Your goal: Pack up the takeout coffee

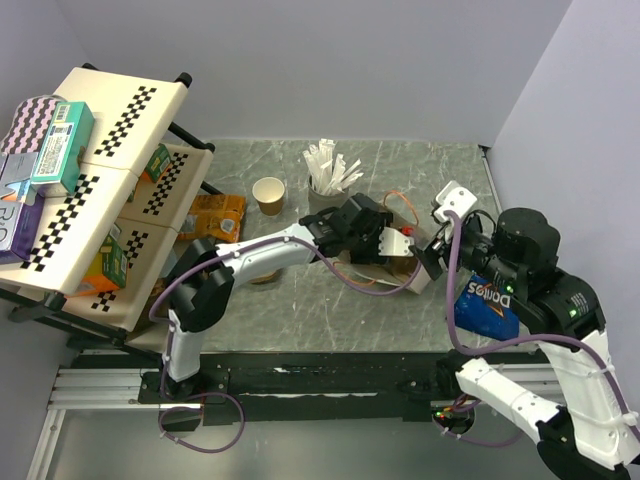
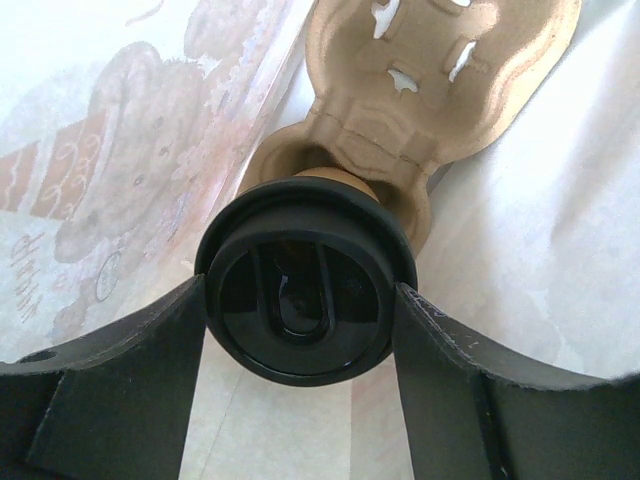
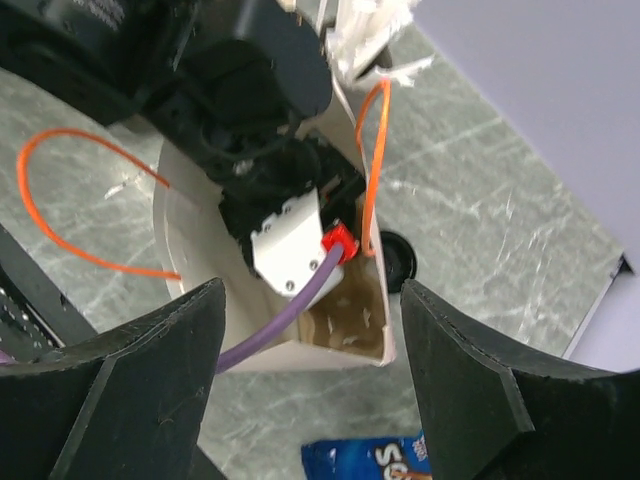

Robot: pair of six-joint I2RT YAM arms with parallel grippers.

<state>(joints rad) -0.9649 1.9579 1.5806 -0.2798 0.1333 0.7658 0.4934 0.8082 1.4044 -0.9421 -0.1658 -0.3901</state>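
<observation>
A takeout coffee cup with a black lid (image 2: 305,225) sits in a pocket of the brown moulded carrier (image 2: 440,80), inside a white paper bag (image 2: 130,150) printed with bears. My left gripper (image 2: 300,296) reaches down into that bag (image 1: 418,280), and both fingers press the lid's sides. In the top view the left gripper (image 1: 372,238) is in the bag's mouth. My right gripper (image 1: 430,262) hovers by the bag's right edge, open (image 3: 312,305) and holding nothing. A second kraft cup (image 1: 268,194) stands lidless at the back.
A loose black lid (image 3: 398,262) lies on the table beside the bag. A grey cup of white sticks (image 1: 328,178) stands behind it. A blue Doritos bag (image 1: 485,305) lies near the right arm. A shelf rack (image 1: 100,150) with boxes fills the left side.
</observation>
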